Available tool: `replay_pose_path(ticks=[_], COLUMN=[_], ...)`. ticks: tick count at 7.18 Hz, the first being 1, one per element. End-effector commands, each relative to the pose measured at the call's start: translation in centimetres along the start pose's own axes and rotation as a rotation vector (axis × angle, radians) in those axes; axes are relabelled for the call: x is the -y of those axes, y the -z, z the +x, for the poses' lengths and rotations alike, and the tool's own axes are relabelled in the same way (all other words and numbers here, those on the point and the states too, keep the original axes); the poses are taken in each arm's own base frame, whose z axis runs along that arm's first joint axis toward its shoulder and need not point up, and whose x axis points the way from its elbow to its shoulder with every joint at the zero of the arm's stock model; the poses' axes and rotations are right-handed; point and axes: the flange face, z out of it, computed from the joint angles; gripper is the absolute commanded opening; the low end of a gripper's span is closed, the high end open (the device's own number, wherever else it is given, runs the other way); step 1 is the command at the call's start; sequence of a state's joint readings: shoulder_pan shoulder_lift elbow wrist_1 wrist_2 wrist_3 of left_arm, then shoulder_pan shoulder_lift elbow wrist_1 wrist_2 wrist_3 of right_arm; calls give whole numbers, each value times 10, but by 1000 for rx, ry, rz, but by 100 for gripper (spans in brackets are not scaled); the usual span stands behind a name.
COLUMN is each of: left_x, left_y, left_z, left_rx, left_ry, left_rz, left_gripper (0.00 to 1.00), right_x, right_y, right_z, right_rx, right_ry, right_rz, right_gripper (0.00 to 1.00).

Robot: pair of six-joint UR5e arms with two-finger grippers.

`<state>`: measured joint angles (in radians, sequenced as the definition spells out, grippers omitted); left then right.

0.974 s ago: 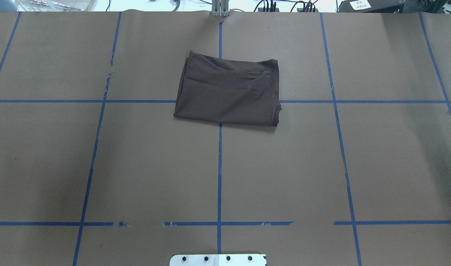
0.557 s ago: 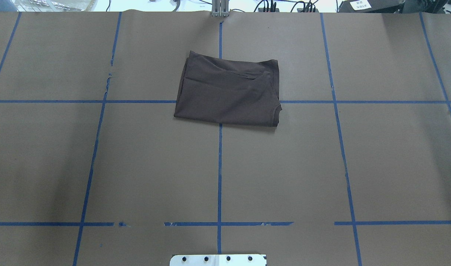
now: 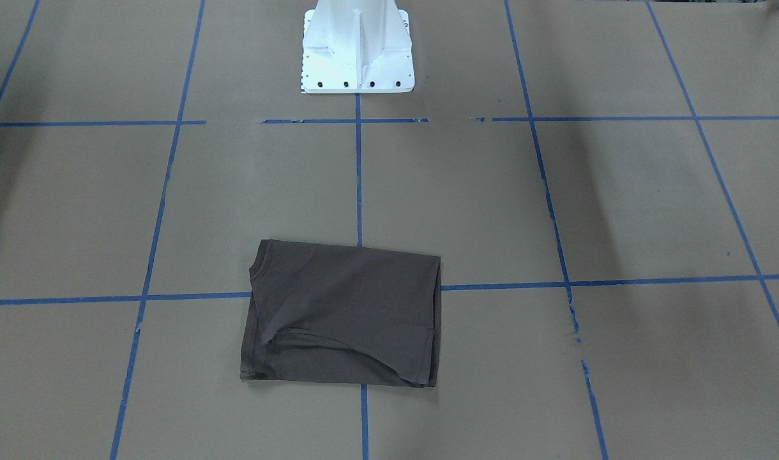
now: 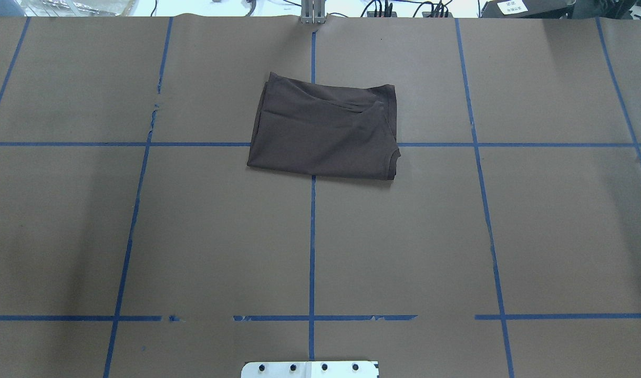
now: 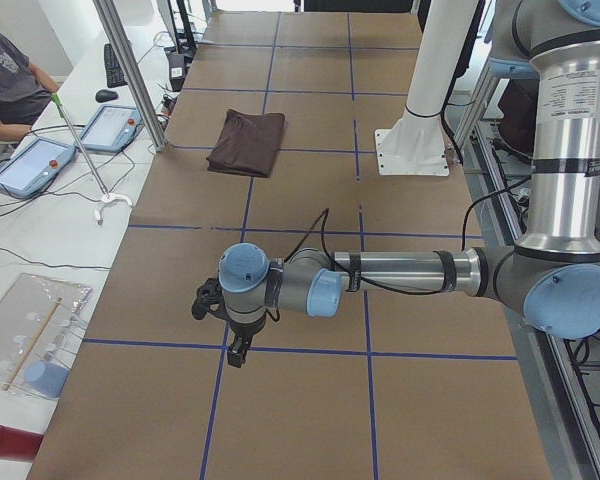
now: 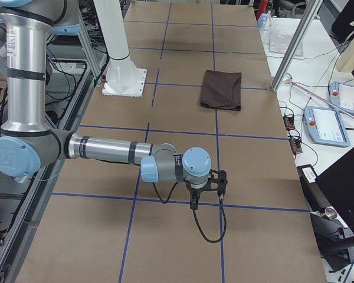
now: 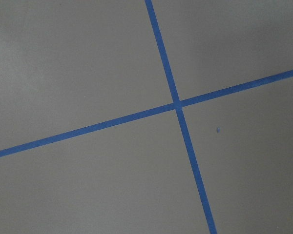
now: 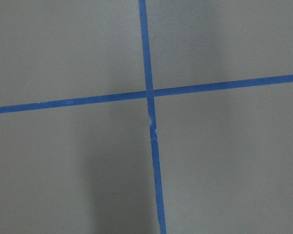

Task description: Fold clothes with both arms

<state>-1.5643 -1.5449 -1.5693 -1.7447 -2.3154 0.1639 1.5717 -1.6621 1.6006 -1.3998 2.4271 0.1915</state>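
Observation:
The dark brown T-shirt [image 4: 323,131] lies folded into a flat rectangle on the far middle of the table, also in the front-facing view [image 3: 345,313] and both side views [image 5: 247,143] [image 6: 222,89]. Its lettering and tags are hidden. Neither arm shows in the overhead or front-facing view. The left gripper [image 5: 204,300] hangs low over the table's left end, far from the shirt. The right gripper [image 6: 217,178] hangs low over the right end, also far from it. I cannot tell whether either is open or shut. Both wrist views show only brown table paper with blue tape crossings.
The white pedestal base [image 3: 357,48] stands at the robot's edge of the table, also seen from the left side [image 5: 415,150]. Blue tape lines grid the brown paper. A seated operator [image 5: 5,85] and control tablets [image 5: 110,128] sit at a bench beyond the far edge.

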Motion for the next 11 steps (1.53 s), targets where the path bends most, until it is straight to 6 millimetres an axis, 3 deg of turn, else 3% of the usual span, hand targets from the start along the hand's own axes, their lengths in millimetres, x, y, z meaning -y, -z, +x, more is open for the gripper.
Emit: replay_pose_path(ticks=[1,2,4,11], left_x=[2,2,4,5], left_y=[6,6,8,10], left_z=[3,4,5,7], left_rx=[4,4,12,12], left_ry=[-7,-7,-12,-17], left_rz=[11,11,14,18], left_gripper=[100,100,100,100], right_x=[-3,-7,-14,-19], right_y=[22,38,38,24], right_z=[-27,-36,-20,1], right_rx=[-10,-12,-24,-57], right_ry=[-34,-21,22,-6], right_rz=[-44,-50,-76,-99], right_gripper=[100,100,100,100])
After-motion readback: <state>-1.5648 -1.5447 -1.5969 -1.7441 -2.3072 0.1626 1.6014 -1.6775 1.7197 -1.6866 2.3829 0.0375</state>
